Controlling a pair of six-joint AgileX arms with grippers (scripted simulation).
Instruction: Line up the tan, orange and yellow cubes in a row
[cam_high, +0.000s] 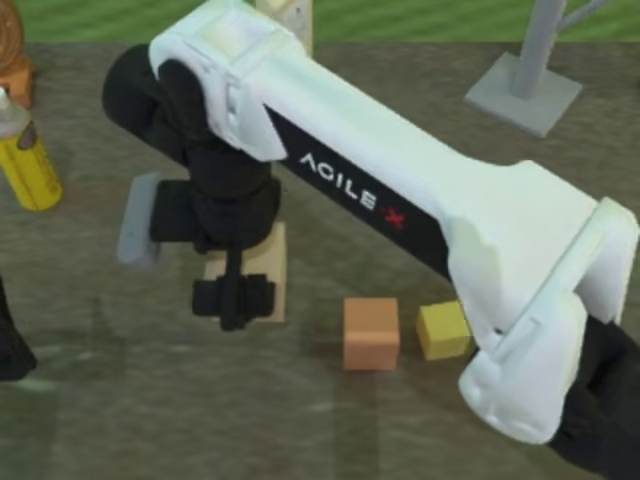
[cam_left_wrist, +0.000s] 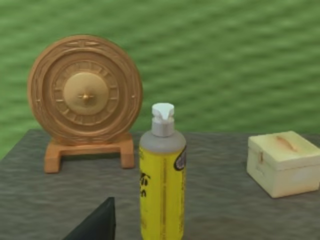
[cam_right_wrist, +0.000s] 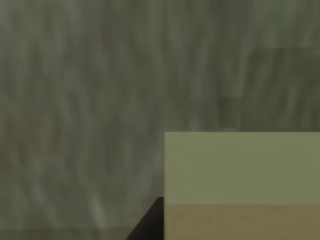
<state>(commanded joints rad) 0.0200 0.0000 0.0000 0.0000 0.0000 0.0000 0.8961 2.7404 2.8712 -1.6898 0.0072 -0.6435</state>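
Right gripper: my right gripper (cam_high: 233, 297) hangs over the tan cube (cam_high: 262, 268), reached across from the right side of the table. Its black fingers lie against the cube's front-left part in the top view. I cannot tell whether they are clamped on it or spread apart; the right wrist view shows only the cube's top and one face close up, with a dark sliver of a finger beside it.

Tan cube: left of the other two and a little farther back on the table (cam_high: 300, 420), mostly hidden under my wrist.

Orange cube: the orange cube (cam_high: 371, 333) sits well right of the tan one, toward the front.

Yellow cube: the yellow cube (cam_high: 442, 330) is just beside the orange one on its right, a narrow gap between them; the pair already reads as a short row.

Left arm: parked at the table's left edge, its view facing a yellow bottle (cam_left_wrist: 162, 187), a round wooden ornament (cam_left_wrist: 85, 97) and a cream block (cam_left_wrist: 284, 162).

Step in hand: I judge this to be the handling of the tan cube, the last one out of line.

Next move: it calls for a firm hold on the tan cube, then bringing it forward and right, level with the orange cube's left side, without nudging that pair.
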